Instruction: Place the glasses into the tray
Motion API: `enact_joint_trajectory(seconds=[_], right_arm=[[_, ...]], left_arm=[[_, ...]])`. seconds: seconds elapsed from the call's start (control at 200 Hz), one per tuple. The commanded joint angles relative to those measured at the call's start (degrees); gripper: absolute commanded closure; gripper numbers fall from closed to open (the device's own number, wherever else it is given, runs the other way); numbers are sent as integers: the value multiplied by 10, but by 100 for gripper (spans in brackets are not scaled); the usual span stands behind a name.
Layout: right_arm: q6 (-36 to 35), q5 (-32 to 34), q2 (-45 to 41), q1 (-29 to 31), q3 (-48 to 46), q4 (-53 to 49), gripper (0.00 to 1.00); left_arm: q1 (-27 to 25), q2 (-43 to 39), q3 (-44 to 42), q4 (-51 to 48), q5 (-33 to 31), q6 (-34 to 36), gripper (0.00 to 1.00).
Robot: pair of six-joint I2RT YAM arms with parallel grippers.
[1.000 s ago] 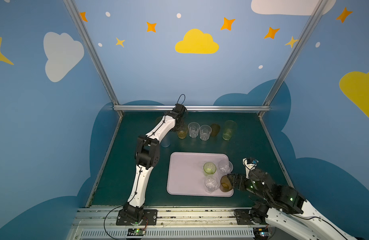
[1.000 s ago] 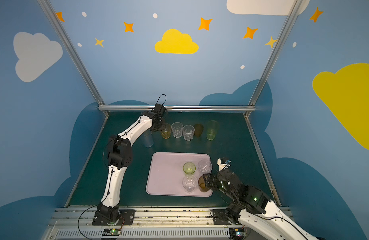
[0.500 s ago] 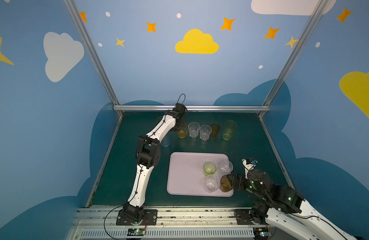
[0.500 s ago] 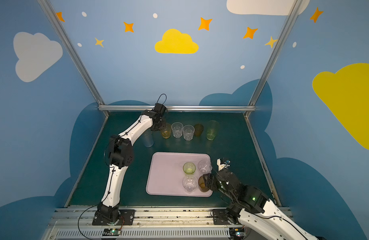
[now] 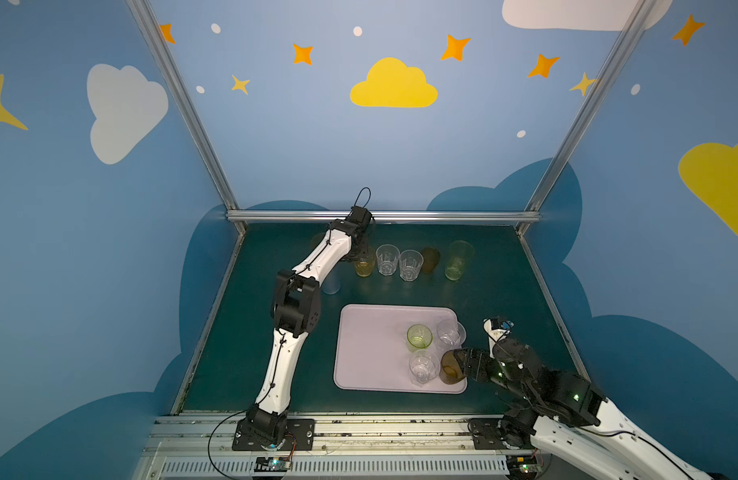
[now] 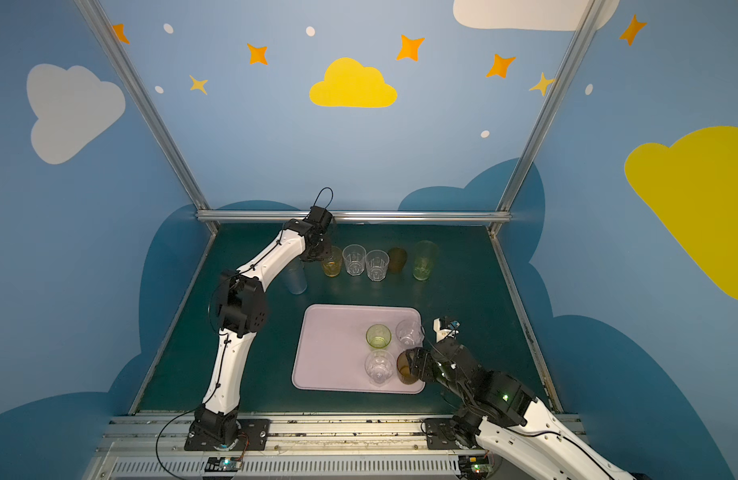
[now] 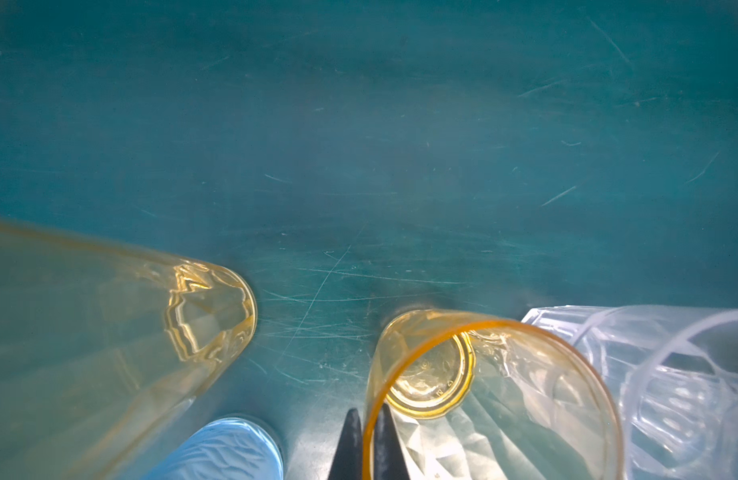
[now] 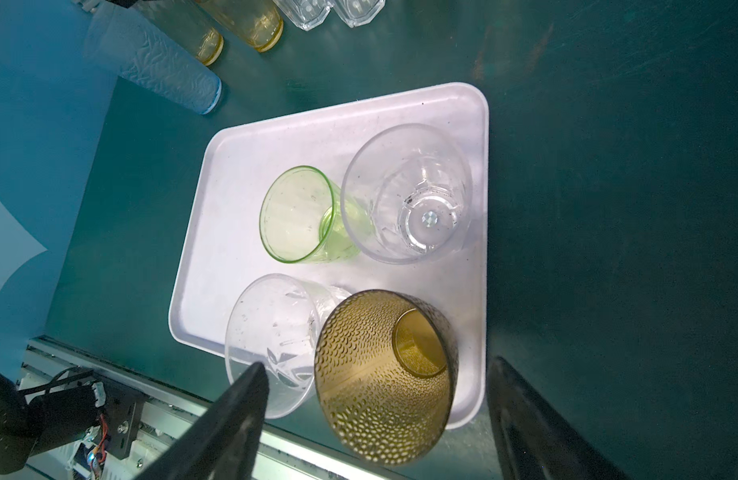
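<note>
The lilac tray point(image 5: 371, 345) point(image 6: 334, 345) point(image 8: 242, 174) holds a short green glass point(image 5: 419, 336) point(image 8: 301, 216), two clear glasses point(image 5: 450, 332) point(image 5: 423, 368) and a dimpled brown glass point(image 5: 450, 370) point(image 6: 404, 370) point(image 8: 384, 374) at its front right corner. My right gripper point(image 5: 463, 365) point(image 6: 414, 365) point(image 8: 377, 363) is open, one finger on each side of the brown glass with a gap to it on both sides. At the back, my left gripper point(image 5: 360, 249) point(image 6: 323, 249) point(image 7: 369, 415) is shut on the rim of a short amber glass point(image 5: 365, 266) point(image 6: 332, 266) point(image 7: 483, 395), one finger inside and one outside.
Along the back stand two clear faceted glasses point(image 5: 387, 259) point(image 5: 410, 264), a brown one point(image 5: 429, 259) and a tall green one point(image 5: 458, 259). A tall blue glass point(image 5: 330, 282) point(image 7: 226, 449) and a tall orange one point(image 7: 109, 332) crowd the left arm. A metal rail runs past the tray's front.
</note>
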Motion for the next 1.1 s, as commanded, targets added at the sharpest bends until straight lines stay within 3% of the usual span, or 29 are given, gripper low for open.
enact_joint_trajectory(seconds=[0.0, 0.761, 0.916, 1.096], right_arm=[[3, 1, -11, -3, -2, 5, 19], [2, -23, -43, -8, 19, -5, 18], [21, -35, -42, -9, 24, -17, 18], [23, -57, -38, -9, 33, -17, 18]], left_arm=[[2, -38, 19, -19, -12, -3, 96], [0, -143, 3, -65, -4, -17, 96], [-2, -200, -44, -58, -5, -25, 96], [-13, -303, -171, 2, 27, -36, 96]])
